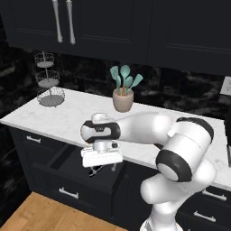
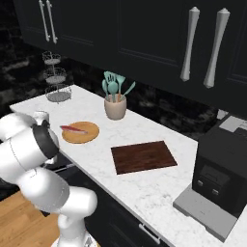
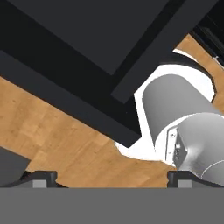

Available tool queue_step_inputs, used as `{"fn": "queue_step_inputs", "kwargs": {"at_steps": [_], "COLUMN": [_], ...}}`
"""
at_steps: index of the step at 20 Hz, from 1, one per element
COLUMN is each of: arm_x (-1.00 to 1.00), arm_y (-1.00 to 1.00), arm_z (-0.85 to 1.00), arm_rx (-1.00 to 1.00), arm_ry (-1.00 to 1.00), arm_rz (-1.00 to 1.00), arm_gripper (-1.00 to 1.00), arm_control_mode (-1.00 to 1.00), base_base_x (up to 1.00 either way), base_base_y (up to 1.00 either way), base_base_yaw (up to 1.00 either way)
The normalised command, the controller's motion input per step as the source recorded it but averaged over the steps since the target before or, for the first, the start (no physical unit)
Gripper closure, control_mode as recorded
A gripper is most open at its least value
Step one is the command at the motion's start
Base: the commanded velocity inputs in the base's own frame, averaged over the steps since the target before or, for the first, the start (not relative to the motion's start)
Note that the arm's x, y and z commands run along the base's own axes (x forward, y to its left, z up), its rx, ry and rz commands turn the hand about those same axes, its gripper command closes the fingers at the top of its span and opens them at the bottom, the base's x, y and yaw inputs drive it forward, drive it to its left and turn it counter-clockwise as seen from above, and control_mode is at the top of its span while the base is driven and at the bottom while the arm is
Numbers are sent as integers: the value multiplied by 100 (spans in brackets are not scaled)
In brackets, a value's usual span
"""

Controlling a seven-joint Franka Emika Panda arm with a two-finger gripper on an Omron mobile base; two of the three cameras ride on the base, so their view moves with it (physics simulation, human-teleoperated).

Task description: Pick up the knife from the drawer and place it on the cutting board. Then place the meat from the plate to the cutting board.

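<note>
over the open drawer (image 1: 85, 173) below the counter we hold our gripper (image 1: 95, 170) with its fingers spread wide and nothing between them, pointed down so it can reach in for the knife, which we cannot make out inside. the meat (image 2: 73, 129) lies on the plate (image 2: 89, 136), just beside the bare cutting board (image 2: 143, 157), so both transfers will be short.

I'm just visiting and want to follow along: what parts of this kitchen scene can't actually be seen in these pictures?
- The knife: the drawer is open in the left base view, but the end effector and white arm cover part of its inside.
- The plate and cutting board: in the left base view the arm hides them.
- The coffee machine: cut off by the right edge in the right base view.
</note>
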Motion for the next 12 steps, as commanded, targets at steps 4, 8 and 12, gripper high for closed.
{"fn": "queue_step_inputs", "kwargs": {"at_steps": [4,8,12], "arm_x": [47,24,15], "arm_y": [18,14,43], "arm_z": [-95,-77,-47], "arm_rx": [2,3,0], "arm_ry": [14,2,0], "arm_rz": [-1,-1,-1], "arm_gripper": [-100,-100,-100], "arm_control_mode": [-100,-100,-100], "base_base_x": [0,0,0], "base_base_y": [0,0,0], "base_base_yaw": [0,0,0]}}
